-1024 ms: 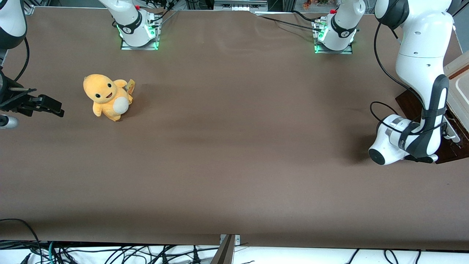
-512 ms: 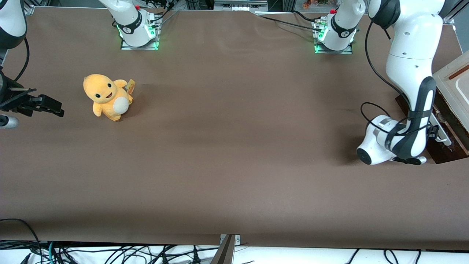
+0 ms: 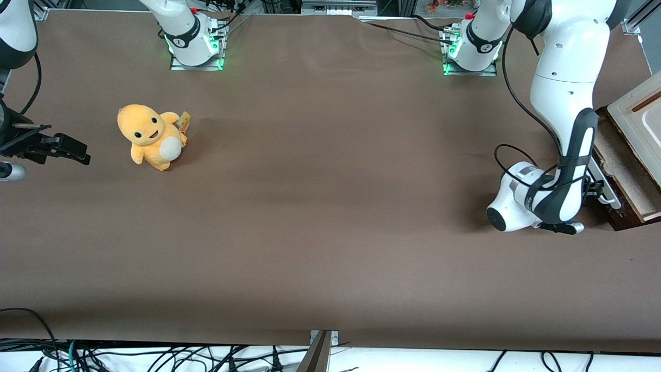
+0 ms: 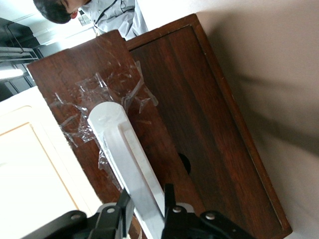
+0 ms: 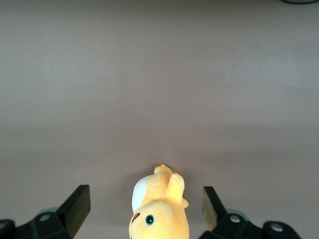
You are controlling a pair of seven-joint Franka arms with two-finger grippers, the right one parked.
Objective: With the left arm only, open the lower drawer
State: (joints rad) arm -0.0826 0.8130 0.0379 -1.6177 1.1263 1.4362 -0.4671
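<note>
No readable writing; end effector (image 4: 145, 205) pinches white handle (image 4: 127, 164) of lower drawer (image 3: 622, 178).

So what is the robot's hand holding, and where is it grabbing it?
The tool grips the lower drawer by its white bar handle, one finger on each side.

Glossy dark wooden lower drawer (image 4: 199, 144)
</note>
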